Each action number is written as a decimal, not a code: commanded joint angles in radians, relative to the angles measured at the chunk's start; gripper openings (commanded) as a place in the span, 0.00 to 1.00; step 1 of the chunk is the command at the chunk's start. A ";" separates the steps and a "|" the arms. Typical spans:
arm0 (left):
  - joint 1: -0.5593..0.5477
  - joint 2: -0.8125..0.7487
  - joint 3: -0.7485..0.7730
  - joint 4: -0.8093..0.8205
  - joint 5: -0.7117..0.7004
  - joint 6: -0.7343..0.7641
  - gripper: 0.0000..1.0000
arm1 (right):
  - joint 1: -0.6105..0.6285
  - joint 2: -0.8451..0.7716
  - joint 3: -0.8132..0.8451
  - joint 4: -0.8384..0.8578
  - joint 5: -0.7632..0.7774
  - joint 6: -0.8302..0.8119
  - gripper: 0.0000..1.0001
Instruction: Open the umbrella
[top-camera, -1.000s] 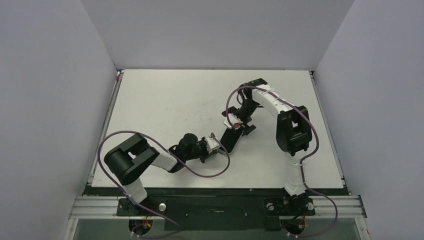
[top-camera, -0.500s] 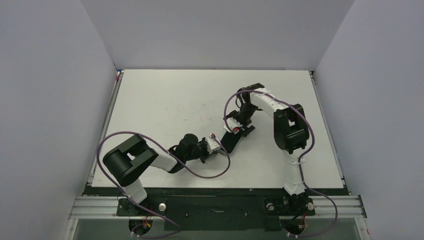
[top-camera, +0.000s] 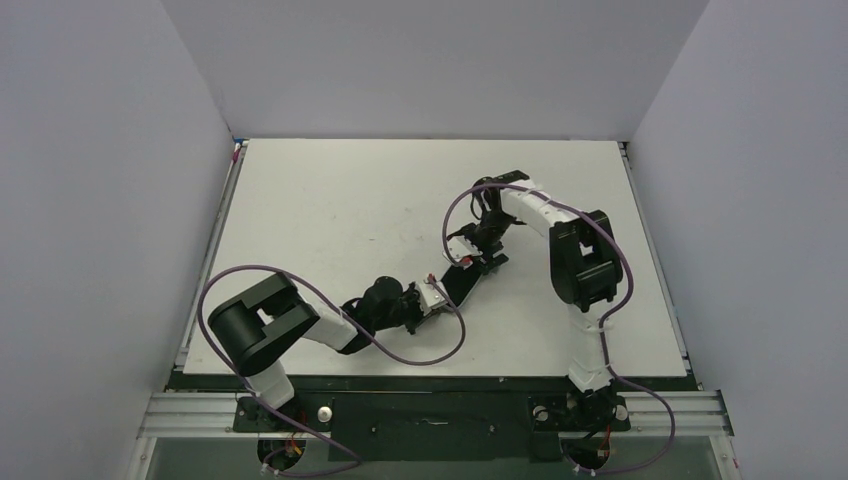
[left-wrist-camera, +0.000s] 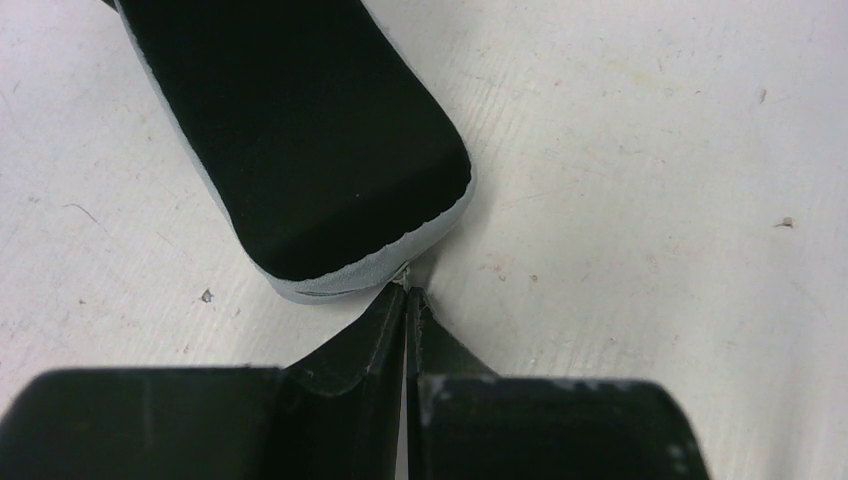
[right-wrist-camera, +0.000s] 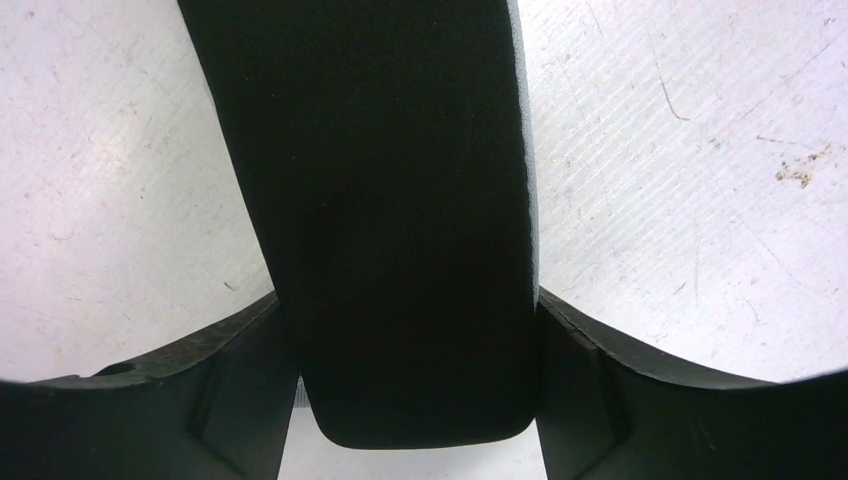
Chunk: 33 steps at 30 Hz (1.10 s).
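The umbrella (right-wrist-camera: 400, 200) lies flat on the surface (top-camera: 330, 200), spanning the gap between the 2 grippers. 1 end sits between the right jaws, and the other sits just ahead of the left jaws' tips. It shows only as a black, flat, round-ended bundle with a pale grey edge — no shaft, ribs or handle can be made out.

The right gripper (right-wrist-camera: 408, 300) straddles it, jaws spread to the bundle's full width with a finger against each side, so it appears clamped. This is probably an anchor, fixing that end while the other gripper works. The left gripper (left-wrist-camera: 405, 300) has its jaws closed tip to tip, right at the grey rim. A pale speck sits at the tips, but I cannot tell whether they nip an edge or a strap. Likely they are there to tug something loose, a first step, since nothing is unfolded.

The top view gives the layout — both grippers converging on 1 dark strip — yet hides both grips. Only the wrist views show the jaws' contact and the grey rim.
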<state>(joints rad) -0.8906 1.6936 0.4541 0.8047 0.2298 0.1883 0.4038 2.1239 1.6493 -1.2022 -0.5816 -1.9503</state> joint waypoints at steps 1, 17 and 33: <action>-0.014 0.020 0.005 0.043 -0.001 -0.059 0.00 | 0.020 -0.057 -0.009 0.080 0.009 0.141 0.63; -0.024 -0.007 -0.053 0.123 -0.056 -0.095 0.00 | 0.058 -0.138 -0.014 0.088 0.026 0.544 0.58; -0.027 -0.069 -0.089 0.133 -0.037 -0.106 0.00 | 0.083 -0.297 -0.310 0.439 0.119 1.016 0.55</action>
<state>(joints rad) -0.8978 1.6547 0.3637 0.8860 0.1234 0.1005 0.4770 1.8618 1.3251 -0.9684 -0.4683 -1.1400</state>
